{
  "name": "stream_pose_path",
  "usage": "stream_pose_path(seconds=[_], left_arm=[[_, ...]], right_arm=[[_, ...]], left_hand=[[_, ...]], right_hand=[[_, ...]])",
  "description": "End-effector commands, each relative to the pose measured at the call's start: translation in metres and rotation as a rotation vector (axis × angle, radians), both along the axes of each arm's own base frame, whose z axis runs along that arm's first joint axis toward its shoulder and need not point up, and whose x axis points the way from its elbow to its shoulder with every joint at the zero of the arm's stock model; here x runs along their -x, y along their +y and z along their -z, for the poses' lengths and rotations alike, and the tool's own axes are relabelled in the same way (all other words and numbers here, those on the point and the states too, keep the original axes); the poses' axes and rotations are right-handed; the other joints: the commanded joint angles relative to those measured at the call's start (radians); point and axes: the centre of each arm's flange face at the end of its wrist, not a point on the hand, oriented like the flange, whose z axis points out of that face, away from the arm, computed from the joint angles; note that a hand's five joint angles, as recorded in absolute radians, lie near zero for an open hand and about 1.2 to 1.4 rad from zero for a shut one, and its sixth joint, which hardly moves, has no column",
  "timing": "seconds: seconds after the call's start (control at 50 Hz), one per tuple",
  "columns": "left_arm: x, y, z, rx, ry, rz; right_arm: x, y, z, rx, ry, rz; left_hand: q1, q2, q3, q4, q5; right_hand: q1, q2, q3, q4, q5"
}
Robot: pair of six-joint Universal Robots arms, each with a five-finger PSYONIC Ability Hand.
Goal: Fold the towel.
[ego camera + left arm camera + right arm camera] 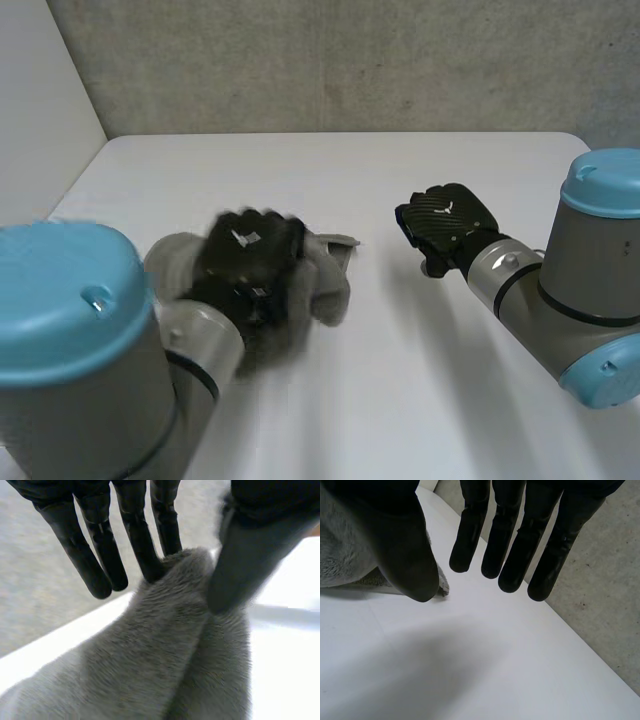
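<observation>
Towel (332,288) is lying bunched toward the worktop's (400,400) left edge, left hand (248,250) pinching a fold. Right hand (447,218) is hovering, fingers straight, empty.

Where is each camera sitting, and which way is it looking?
Head view: sits between and behind the grey arms, looking down at the white table; the arms, left robot hand and right robot hand show.
Left wrist view: on the left wrist, looking along the left robot hand, whose fingers and thumb pinch the fuzzy grey towel.
Right wrist view: on the right wrist, looking along the open right robot hand toward the table.
Shared: both wrist views catch the towel; in the right one it lies beside the thumb.
</observation>
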Motion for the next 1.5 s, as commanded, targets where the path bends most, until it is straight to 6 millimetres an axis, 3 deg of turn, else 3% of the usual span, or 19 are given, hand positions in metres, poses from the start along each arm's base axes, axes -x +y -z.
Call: stream_pose_path(seconds=[0.02, 0.2, 0.24, 0.36, 0.4, 0.46, 0.56, 0.8, 0.88, 0.9, 0.94, 0.96, 1.06, 1.16, 1.24, 1.26, 1.3, 1.36, 1.5], left_arm=[[-0.003, 0.046, 0.013, -0.121, -0.136, 0.115], [0.0, 0.038, -0.025, -0.045, -0.072, 0.102], [0.0, 0.013, -0.046, 0.014, -0.032, 0.049], [0.002, -0.03, -0.062, 0.093, -0.034, -0.027], [0.01, -0.056, -0.053, 0.11, -0.091, -0.046], [0.015, -0.065, -0.045, 0.113, -0.124, -0.046], [0.028, -0.096, 0.006, 0.074, -0.287, -0.04], [0.031, -0.105, 0.058, 0.018, -0.45, 0.022], [0.034, -0.105, 0.068, 0.005, -0.46, 0.063], [0.034, -0.105, 0.068, 0.005, -0.46, 0.064], [0.036, -0.106, 0.067, 0.016, -0.447, 0.058], [0.036, -0.106, 0.067, 0.016, -0.447, 0.058], [0.045, -0.12, 0.044, 0.153, -0.336, 0.018], [0.052, -0.135, -0.01, 0.36, -0.179, -0.069], [0.048, -0.14, -0.082, 0.542, -0.014, -0.198], [0.047, -0.136, -0.104, 0.581, 0.034, -0.226], [0.045, -0.13, -0.123, 0.61, 0.074, -0.245], [0.046, -0.113, -0.146, 0.635, 0.134, -0.245], [0.047, -0.071, -0.16, 0.588, 0.231, -0.181]], right_arm=[[0.0, 0.0, 0.0, 0.0, 0.001, -0.003], [-0.001, -0.003, 0.009, -0.024, 0.015, 0.002], [-0.003, -0.002, 0.011, -0.03, 0.018, -0.003], [-0.004, -0.003, 0.018, -0.054, 0.016, 0.009], [-0.004, -0.002, 0.019, -0.06, 0.018, 0.009], [-0.005, -0.002, 0.027, -0.088, 0.013, 0.013], [-0.013, 0.0, 0.035, -0.142, -0.027, 0.007], [-0.05, 0.001, 0.071, -0.237, -0.072, -0.042], [-0.056, -0.001, 0.077, -0.258, -0.082, -0.042], [-0.058, -0.002, 0.077, -0.268, -0.093, -0.04], [-0.06, -0.005, 0.077, -0.275, -0.109, -0.032], [-0.061, -0.009, 0.076, -0.282, -0.132, -0.023], [-0.068, -0.017, 0.061, -0.28, -0.22, -0.011], [-0.073, -0.028, 0.039, -0.27, -0.341, 0.0], [-0.076, -0.039, -0.022, -0.159, -0.536, -0.014], [-0.076, -0.039, -0.022, -0.159, -0.537, -0.015], [-0.066, -0.04, -0.078, -0.04, -0.664, -0.029], [-0.053, -0.042, -0.102, 0.021, -0.697, -0.023], [-0.042, -0.035, -0.107, 0.026, -0.67, -0.023]], left_hand=[[-0.416, -0.426, -0.439, -0.429, -0.617], [-0.54, -0.55, -0.563, -0.553, -0.741], [-0.54, -0.55, -0.563, -0.553, -0.741], [-0.532, -0.541, -0.554, -0.545, -0.733], [-0.523, -0.532, -0.545, -0.536, -0.724], [-0.52, -0.529, -0.543, -0.533, -0.721], [-0.511, -0.521, -0.534, -0.524, -0.712], [-0.482, -0.491, -0.504, -0.495, -0.683], [-0.158, -0.167, -0.18, -0.171, -0.359], [-0.156, -0.165, -0.178, -0.169, -0.357], [0.499, 0.489, 0.476, 0.486, 0.298], [0.502, 0.492, 0.479, 0.489, 0.301], [0.601, 0.592, 0.579, 0.588, 0.4], [0.601, 0.592, 0.579, 0.588, 0.4], [0.601, 0.592, 0.579, 0.588, 0.4], [0.601, 0.592, 0.579, 0.588, 0.4], [0.601, 0.592, 0.579, 0.588, 0.4], [0.601, 0.592, 0.579, 0.588, 0.4], [0.601, 0.592, 0.579, 0.588, 0.4]], right_hand=[[-0.102, -0.121, -0.115, -0.12, -0.097], [-0.246, -0.265, -0.259, -0.264, -0.241], [-0.276, -0.294, -0.288, -0.293, -0.27], [-0.475, -0.494, -0.488, -0.493, -0.47], [-0.543, -0.561, -0.555, -0.56, -0.537], [-0.659, -0.677, -0.671, -0.676, -0.653], [-0.659, -0.677, -0.671, -0.676, -0.653], [-0.659, -0.677, -0.671, -0.676, -0.653], [-0.331, -0.35, -0.344, -0.349, -0.326], [-0.084, -0.103, -0.097, -0.102, -0.079], [0.174, 0.155, 0.161, 0.156, 0.179], [0.397, 0.379, 0.385, 0.38, 0.403], [0.563, 0.545, 0.55, 0.545, 0.568], [0.563, 0.545, 0.55, 0.545, 0.568], [0.563, 0.545, 0.55, 0.545, 0.568], [0.563, 0.545, 0.55, 0.545, 0.568], [0.563, 0.545, 0.55, 0.545, 0.568], [0.563, 0.545, 0.55, 0.545, 0.568], [0.563, 0.545, 0.55, 0.545, 0.568]])
